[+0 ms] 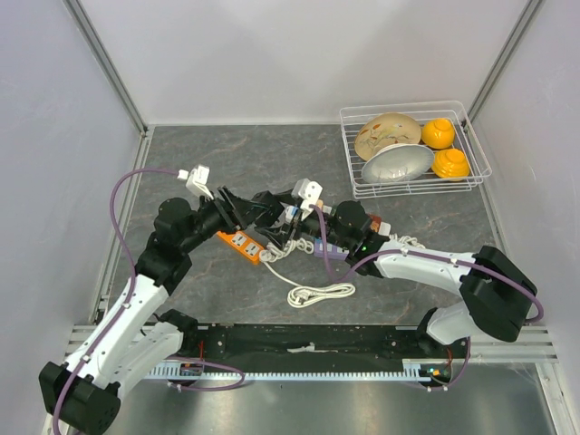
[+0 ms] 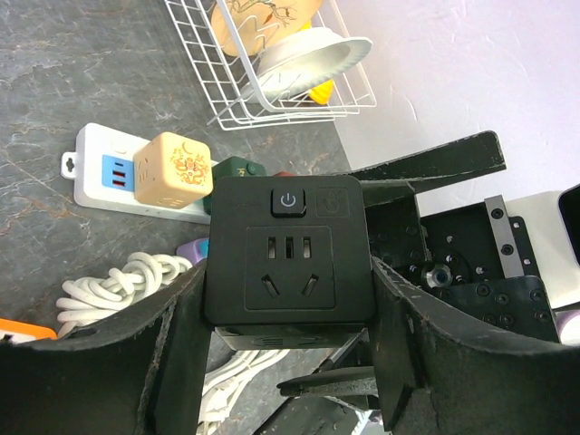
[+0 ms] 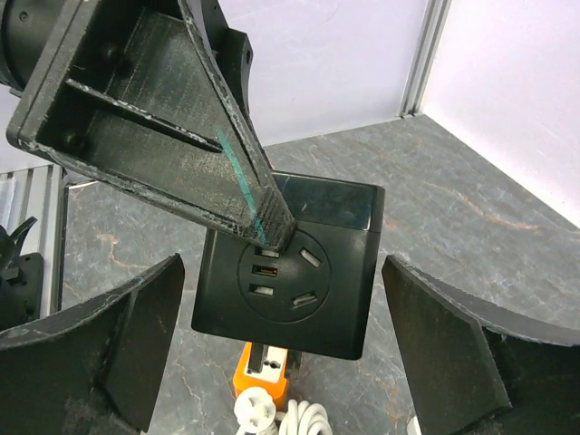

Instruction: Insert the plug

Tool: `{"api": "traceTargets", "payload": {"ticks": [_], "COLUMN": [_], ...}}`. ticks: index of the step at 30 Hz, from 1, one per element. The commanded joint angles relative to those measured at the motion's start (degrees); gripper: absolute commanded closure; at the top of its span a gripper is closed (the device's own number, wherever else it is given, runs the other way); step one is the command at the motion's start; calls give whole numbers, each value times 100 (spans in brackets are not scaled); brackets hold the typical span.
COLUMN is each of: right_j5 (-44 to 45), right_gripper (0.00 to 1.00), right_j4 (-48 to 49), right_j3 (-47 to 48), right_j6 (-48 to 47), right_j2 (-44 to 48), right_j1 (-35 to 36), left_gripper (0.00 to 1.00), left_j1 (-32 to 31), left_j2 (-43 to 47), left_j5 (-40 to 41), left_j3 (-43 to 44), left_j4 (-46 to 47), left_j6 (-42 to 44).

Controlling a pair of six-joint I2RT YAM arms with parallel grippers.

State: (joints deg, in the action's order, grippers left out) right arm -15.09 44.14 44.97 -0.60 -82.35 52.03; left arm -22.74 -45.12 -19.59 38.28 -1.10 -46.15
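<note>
Clamped between the left end effector's fingers, a black socket cube hangs above the desk. Right end effector gapes wide around it, empty. White plug lies on the desk near the orange power strip.

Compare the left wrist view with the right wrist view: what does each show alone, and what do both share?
Left wrist only: the white power strip with a tan cube adapter on it, the wire basket of dishes, and the power button on the black cube socket. Right wrist only: that socket's round-outlined outlet and the enclosure's corner post. Both: the socket clamped in the left gripper, white cable, an orange strip.
</note>
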Motion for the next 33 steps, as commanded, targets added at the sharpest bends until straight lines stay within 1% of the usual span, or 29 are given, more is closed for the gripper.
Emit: {"api": "traceTargets", "payload": {"ticks": [1,2,4,5,6,8,9,11,12,13,14,15,16,17,18,19,21,22,23,26,30,33], "right_j5": [-100,-99,-99,-169,-213,-301,-327,-336,-319,-319,-302,-319,-319,-336,-345,-397,-389,-398,-398,-424,-442,-451], "right_gripper": [2,4,12,19,34,49,64,79,90,95,99,100,100,100,100,100,100,100,100,100,100,100], "right_j4": [244,227,209,200,174,78,42,-80,-142,-203,-317,-371,-415,-485,-520,-607,-670,-670,-670,-661,-678,-705], "right_j3": [284,302,311,319,337,372,363,311,293,267,232,205,179,135,126,126,126,126,109,73,38,29], "right_j6": [-195,-221,-239,-274,-283,-300,-318,-353,-431,-458,-511,-581,-625,-643,-678,-722,-740,-766,-775,-792,-836,-863], "right_j2": [-45,-71,-89,-106,-106,-106,-98,-36,-10,17,69,104,140,192,219,245,254,263,272,315,368,386], "right_j1": [35,35,35,27,26,35,35,35,27,35,44,44,44,44,44,44,44,35,35,44,53,44], "left_gripper": [98,98,98,98,98,98,96,83,76,59,48,40,26,22,21,19,18,16,15,15,15,16], "left_j1": [-20,-20,-20,-20,-20,-29,-29,-20,-28,-11,-20,-2,7,24,59,68,86,103,129,200,235,235], "left_j2": [21,39,48,56,39,-23,-58,-180,-224,-260,-356,-400,-470,-628,-734,-830,-1111,-1191,-1279,-1525,-1736,-1859], "left_j5": [-264,-273,-317,-343,-404,-475,-580,-747,-843,-853,-870,-871,-871,-879,-879,-897,-923,-967,-1011,-1239,-1581,-1696], "left_j3": [65,57,65,57,65,83,109,276,476,591,723,1012,1197,1391,1775,1962,2444,2560,2657,2921,3053,3080], "left_j4": [559,567,567,576,559,480,332,147,-46,-422,-617,-802,-1326,-1583,-1873,-2354,-2806,-2947,-3227,-3580,-3713,-3783], "left_j6": [-351,-368,-360,-333,-290,-132,-53,246,386,666,817,984,1316,1493,1669,1993,2276,2495,2575,2751,2796,2796]}}
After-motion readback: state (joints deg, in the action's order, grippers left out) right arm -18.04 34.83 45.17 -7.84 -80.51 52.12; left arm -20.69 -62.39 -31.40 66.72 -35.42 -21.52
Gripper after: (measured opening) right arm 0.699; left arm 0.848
